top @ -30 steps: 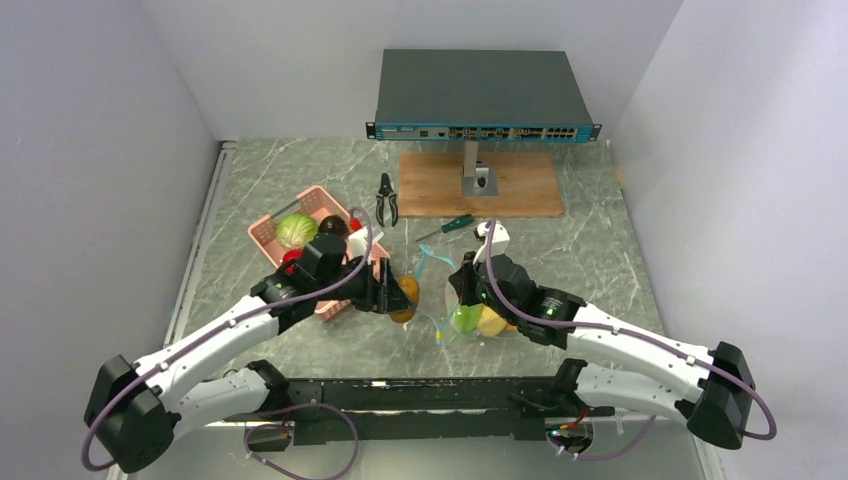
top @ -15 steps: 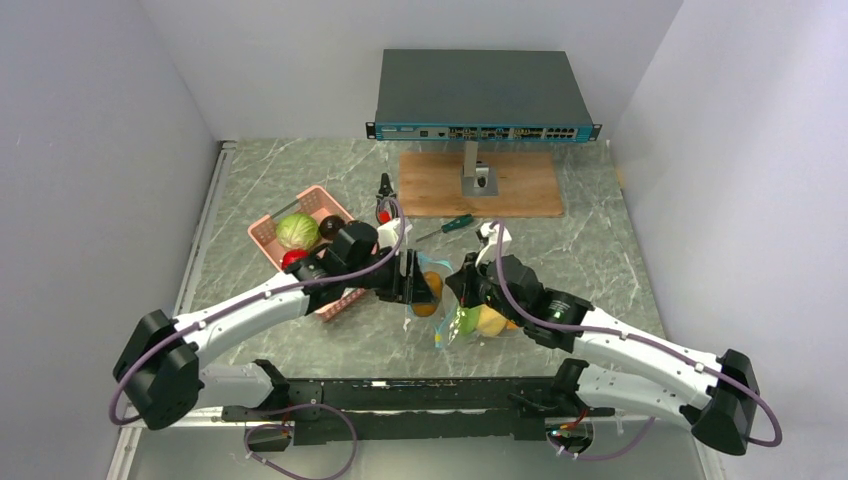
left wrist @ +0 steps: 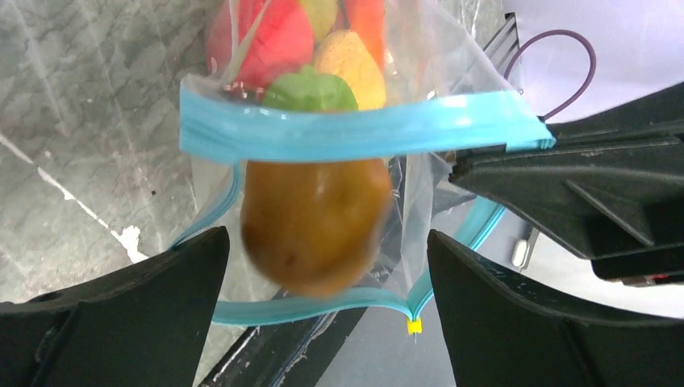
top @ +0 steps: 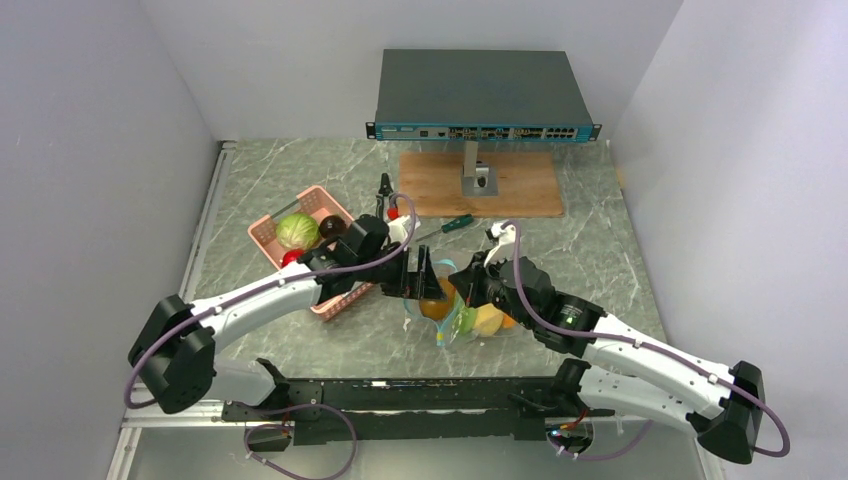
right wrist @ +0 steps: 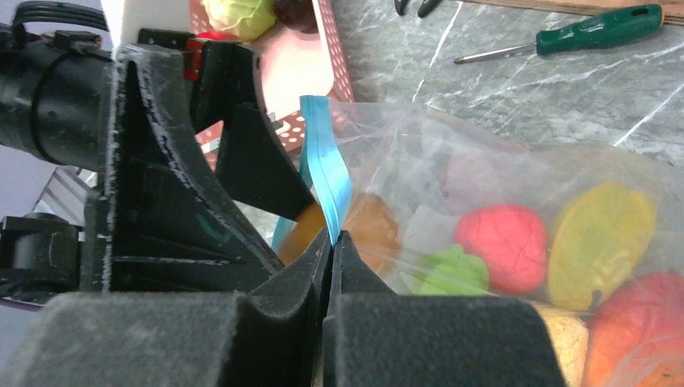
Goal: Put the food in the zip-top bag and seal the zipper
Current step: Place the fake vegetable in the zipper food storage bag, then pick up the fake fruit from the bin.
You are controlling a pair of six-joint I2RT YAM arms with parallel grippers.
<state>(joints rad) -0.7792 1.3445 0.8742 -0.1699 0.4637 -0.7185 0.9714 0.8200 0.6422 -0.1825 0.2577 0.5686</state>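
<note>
The clear zip-top bag [top: 478, 322] lies at the table's front middle with several colourful foods inside. My right gripper [right wrist: 332, 238] is shut on one lip of its teal-blue zipper [right wrist: 325, 161] and holds the mouth up and open; it also shows in the top view [top: 466, 287]. My left gripper [left wrist: 327, 270] is open at the mouth, its jaws wide apart. A brown-orange fruit [left wrist: 314, 222], blurred, sits loose between the two zipper lips [left wrist: 363, 133], touching neither finger. Red [right wrist: 500, 238], green [right wrist: 448, 270] and yellow [right wrist: 601, 242] foods show through the plastic.
A pink basket [top: 265, 232] at the left holds a green cabbage [top: 297, 230] and other foods. A green-handled screwdriver [top: 447, 226] and pliers [top: 386, 198] lie behind the bag. A network switch [top: 480, 95] stands on a wooden board [top: 520, 190] at the back.
My left arm carried the brown-orange fruit right from beside the basket to the bag's mouth and opened its jaws. The right gripper rose slightly, still holding the zipper.
</note>
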